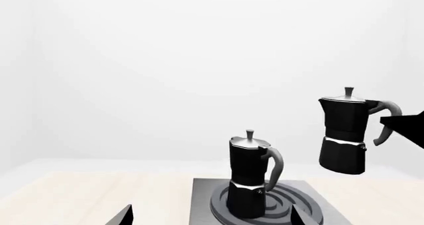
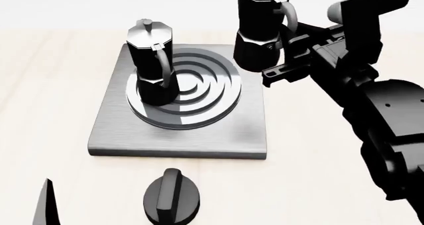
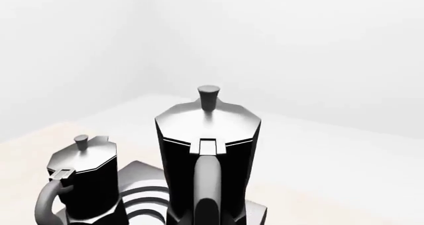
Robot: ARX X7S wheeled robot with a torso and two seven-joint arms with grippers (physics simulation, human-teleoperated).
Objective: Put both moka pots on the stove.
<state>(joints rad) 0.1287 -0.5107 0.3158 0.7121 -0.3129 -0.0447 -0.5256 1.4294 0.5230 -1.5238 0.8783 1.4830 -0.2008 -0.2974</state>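
Note:
One moka pot (image 2: 150,61) stands upright on the left part of the stove's (image 2: 119,130) ring burner; it also shows in the left wrist view (image 1: 250,180) and the right wrist view (image 3: 83,183). My right gripper (image 2: 286,51) is shut on the handle of the second moka pot (image 2: 259,34), which hangs upright in the air above the stove's far right corner. The held pot also shows in the left wrist view (image 1: 344,135) and close up in the right wrist view (image 3: 208,145). My left gripper (image 1: 212,220) is open and empty, low and in front of the stove.
A squat black round knob (image 2: 172,197) sits on the light wooden table (image 2: 318,175) in front of the stove. One left fingertip (image 2: 46,205) shows at the near left. My right arm (image 2: 378,111) spans the right side.

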